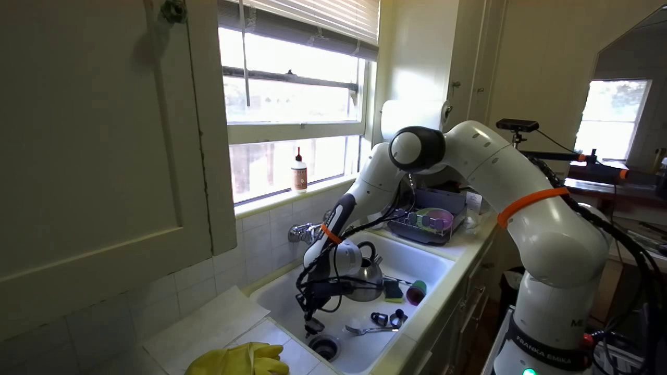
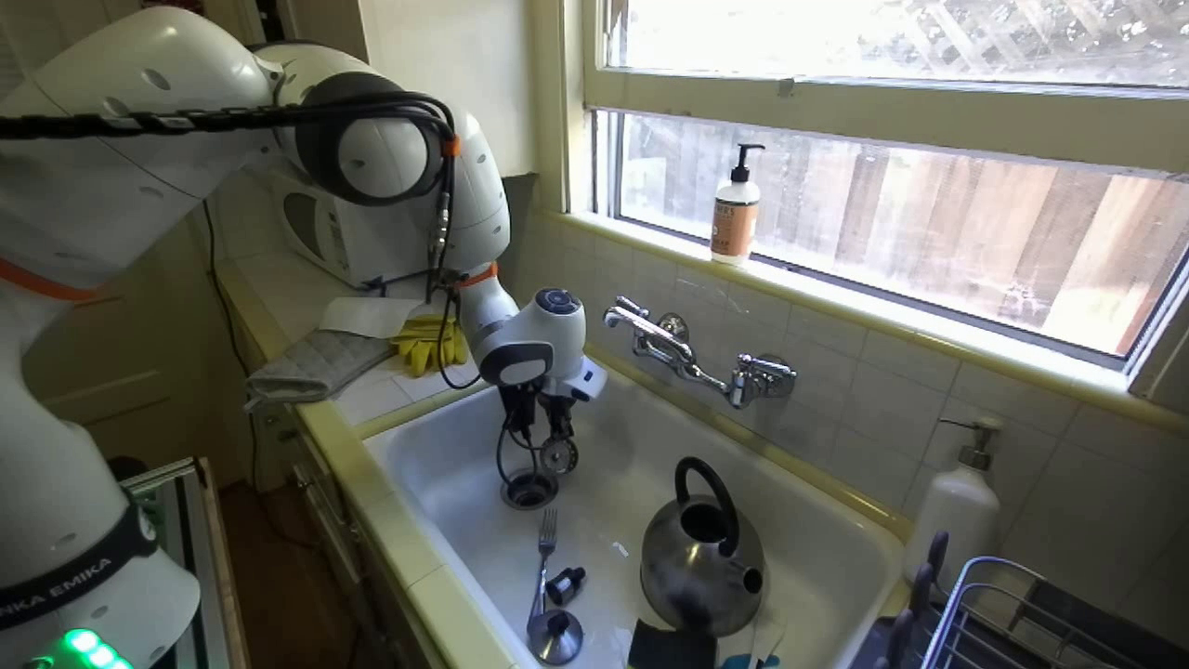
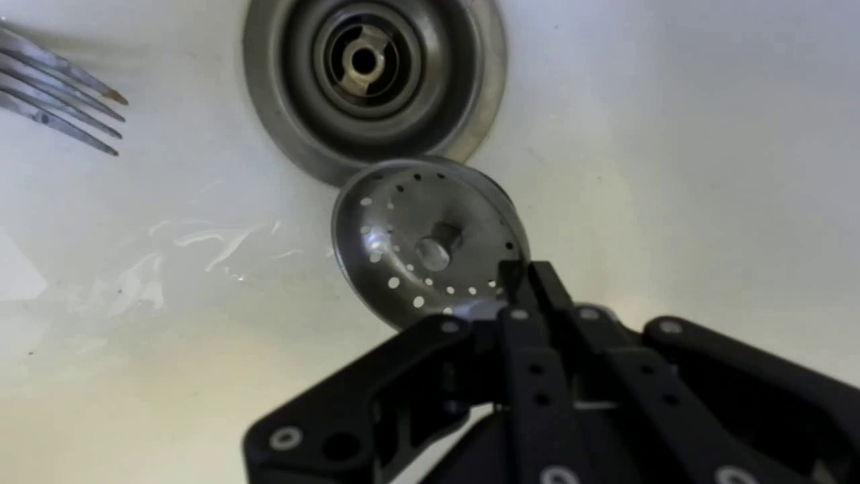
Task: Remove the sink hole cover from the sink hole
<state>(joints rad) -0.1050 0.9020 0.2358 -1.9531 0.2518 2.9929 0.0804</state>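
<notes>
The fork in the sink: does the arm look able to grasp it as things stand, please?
Probably not yet: the gripper appears closed on the sink hole cover, which would likely need setting down first, though the fork lies nearby, tines uncovered.

Pincer [image 3: 529, 270] is black, cover [image 3: 430, 236] grey, cup [image 1: 417, 291] seemingly green.

The arm [image 1: 484, 151] is glossy white and rounded, dotted with small grey oval spots [image 2: 155, 78]. A black band [image 1: 544, 347] reads FRANKA EMIKA in white capitals; green lights [image 2: 84, 641] glow just beneath it. Above the band sit an orange strap [image 1: 531, 200], a dark collar [image 2: 316, 150] around a pale disc [image 2: 383, 160], and wrapped black cables [image 2: 232, 121]. Well apart from the band, the black gripper [image 3: 525, 267] shows linked bars [image 3: 537, 430] and pale-ringed screws [image 3: 286, 438].
</notes>
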